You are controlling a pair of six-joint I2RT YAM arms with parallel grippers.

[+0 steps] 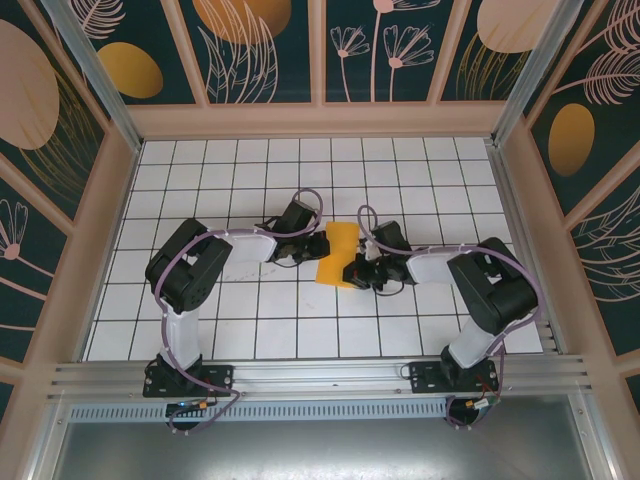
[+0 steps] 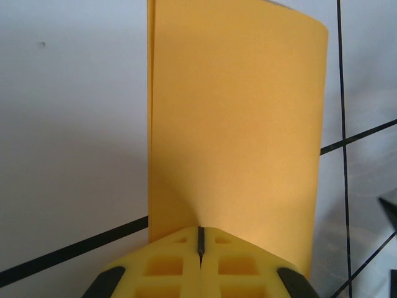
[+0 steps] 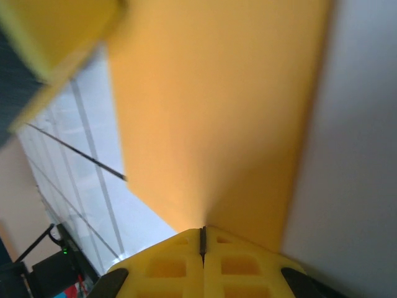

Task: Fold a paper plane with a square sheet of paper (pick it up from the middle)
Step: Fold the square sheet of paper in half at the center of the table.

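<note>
The square sheet of paper (image 1: 332, 270) is orange-yellow and doubled over, with two layers showing at its left edge in the left wrist view. It sits between the two arms at mid-table. My left gripper (image 1: 335, 250) reaches it from the left. Its yellow fingers (image 2: 173, 267) are shut on the sheet's (image 2: 236, 124) near edge, and the sheet runs away from them over the tiles. My right gripper (image 1: 350, 272) comes in from the right. It too is shut (image 3: 202, 239) on an edge of the paper (image 3: 217, 112). No paper plane shape is formed.
The white tiled table (image 1: 250, 330) has a black grid and is walled by patterned panels (image 1: 260, 50) on three sides. A metal rail (image 1: 320, 375) carries both arm bases at the near edge. A blurred yellow finger (image 3: 56, 37) crosses the right wrist view's top left.
</note>
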